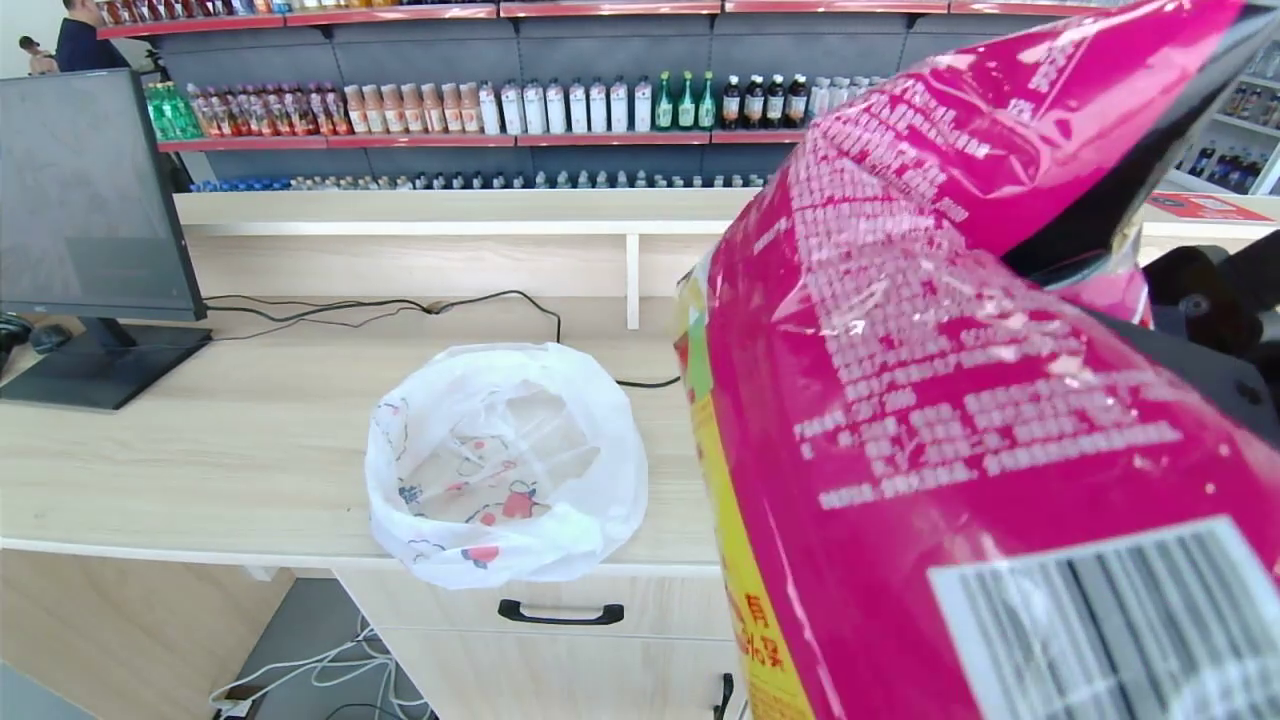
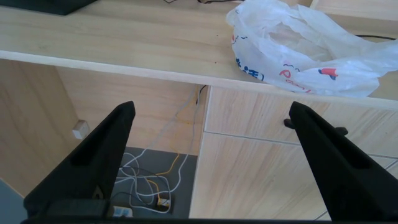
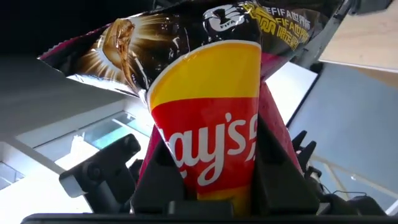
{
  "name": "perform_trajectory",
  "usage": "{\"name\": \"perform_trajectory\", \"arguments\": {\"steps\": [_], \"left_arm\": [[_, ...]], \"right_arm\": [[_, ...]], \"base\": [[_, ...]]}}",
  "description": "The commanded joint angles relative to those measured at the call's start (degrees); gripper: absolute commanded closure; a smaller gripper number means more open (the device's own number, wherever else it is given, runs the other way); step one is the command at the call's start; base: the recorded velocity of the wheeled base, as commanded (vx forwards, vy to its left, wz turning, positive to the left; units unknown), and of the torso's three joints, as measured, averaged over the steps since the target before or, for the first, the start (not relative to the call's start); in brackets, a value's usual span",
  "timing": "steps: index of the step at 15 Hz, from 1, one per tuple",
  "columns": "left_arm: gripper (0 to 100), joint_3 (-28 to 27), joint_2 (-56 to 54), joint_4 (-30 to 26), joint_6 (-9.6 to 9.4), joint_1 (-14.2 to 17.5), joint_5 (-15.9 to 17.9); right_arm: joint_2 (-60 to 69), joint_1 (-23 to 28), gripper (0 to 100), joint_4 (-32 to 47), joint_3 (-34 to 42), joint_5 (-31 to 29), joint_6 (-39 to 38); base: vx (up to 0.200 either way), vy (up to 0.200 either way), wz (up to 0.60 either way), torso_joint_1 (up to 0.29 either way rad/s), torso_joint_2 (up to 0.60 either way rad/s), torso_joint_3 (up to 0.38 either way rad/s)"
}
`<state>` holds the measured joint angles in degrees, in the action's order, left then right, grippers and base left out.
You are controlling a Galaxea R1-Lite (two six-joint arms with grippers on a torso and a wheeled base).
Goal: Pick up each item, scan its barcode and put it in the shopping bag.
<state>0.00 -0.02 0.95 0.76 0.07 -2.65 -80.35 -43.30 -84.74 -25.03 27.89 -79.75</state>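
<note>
A pink bag of chips point(image 1: 950, 400) is held up close in the head view, its back side and barcode point(image 1: 1110, 620) facing me. My right gripper point(image 3: 214, 180) is shut on this bag of chips point(image 3: 205, 99), whose red and yellow front shows in the right wrist view. A white printed shopping bag point(image 1: 505, 460) stands open on the wooden counter point(image 1: 200, 450), near its front edge. My left gripper point(image 2: 211, 162) is open and holds nothing. It hangs a little higher than the counter's front edge, in front of the drawers, with the shopping bag point(image 2: 305, 43) beyond it.
A monitor point(image 1: 90, 200) stands at the counter's left end, and black cables point(image 1: 400, 305) run behind the shopping bag. A drawer handle point(image 1: 560, 612) sits under the counter edge. Loose wires point(image 2: 149, 180) lie on the floor. Shelves of bottles point(image 1: 500, 105) line the back wall.
</note>
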Motion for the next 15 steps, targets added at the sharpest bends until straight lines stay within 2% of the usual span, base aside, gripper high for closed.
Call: {"name": "perform_trajectory", "arguments": {"steps": [1,5,15], "left_arm": [[0,0.0,0.0,0.0,0.04,0.0,0.0],[0,0.0,0.0,0.0,0.04,0.0,0.0],[0,0.0,0.0,0.0,0.04,0.0,0.0]], "right_arm": [[-2.3,1.6,100,-0.9,0.7,0.1,-0.8],[-2.3,1.7,100,-5.3,4.4,0.1,-3.3],[-0.9,1.7,100,-5.3,5.3,0.1,-3.6]], "base": [[0.000,0.000,0.00,0.000,0.00,0.000],[0.000,0.000,0.00,0.000,0.00,0.000],[0.000,0.000,0.00,0.000,0.00,0.000]]}}
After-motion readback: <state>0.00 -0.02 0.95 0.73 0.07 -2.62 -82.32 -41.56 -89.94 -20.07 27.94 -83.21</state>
